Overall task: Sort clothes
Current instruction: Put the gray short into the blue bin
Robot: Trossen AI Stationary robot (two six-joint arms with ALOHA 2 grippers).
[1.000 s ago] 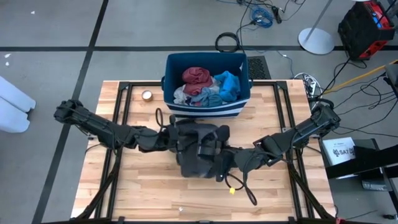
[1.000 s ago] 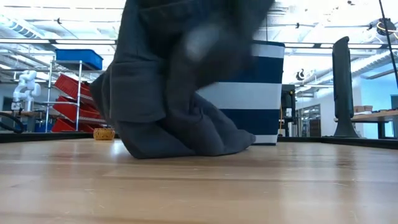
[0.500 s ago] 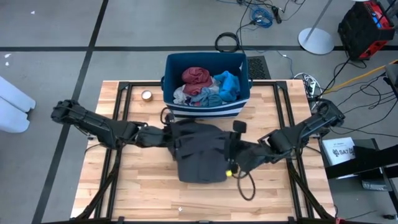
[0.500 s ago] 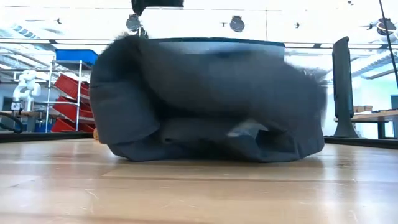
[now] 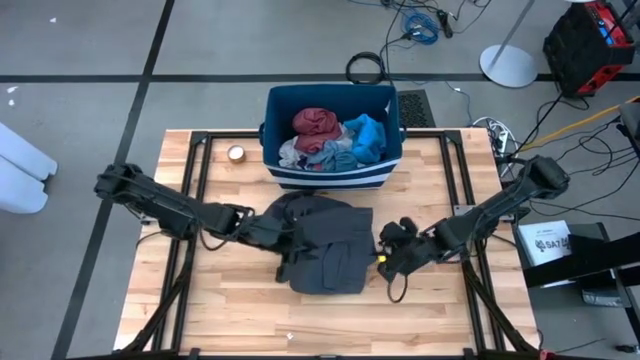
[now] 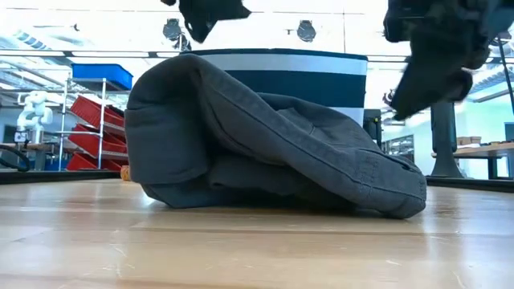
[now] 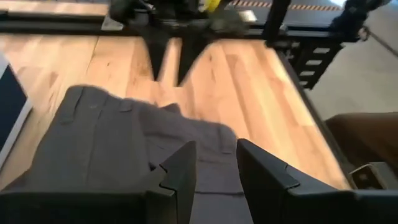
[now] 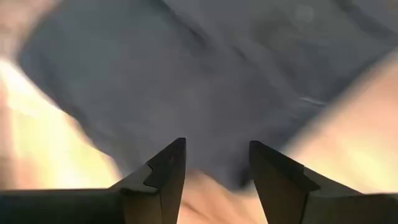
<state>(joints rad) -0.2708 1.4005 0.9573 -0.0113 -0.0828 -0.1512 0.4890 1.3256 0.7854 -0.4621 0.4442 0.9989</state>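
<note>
I saw the dark grey garment (image 5: 322,247) heaped mid-worktop (image 5: 240,310). My left end effector (image 5: 283,237) sat at its 9 o'clock edge, fingers apart, empty. My right end effector (image 5: 385,260) hung at its 3 o'clock, fingers apart, clear of cloth. At 12 o'clock, the bin (image 5: 330,172) held the maroon (image 5: 315,122) and blue (image 5: 366,135) pieces.

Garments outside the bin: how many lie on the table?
1: the dark grey garment lies crumpled mid-table, in front of the bin. Others are piled inside the bin; something beneath the grey one could be hidden.
</note>
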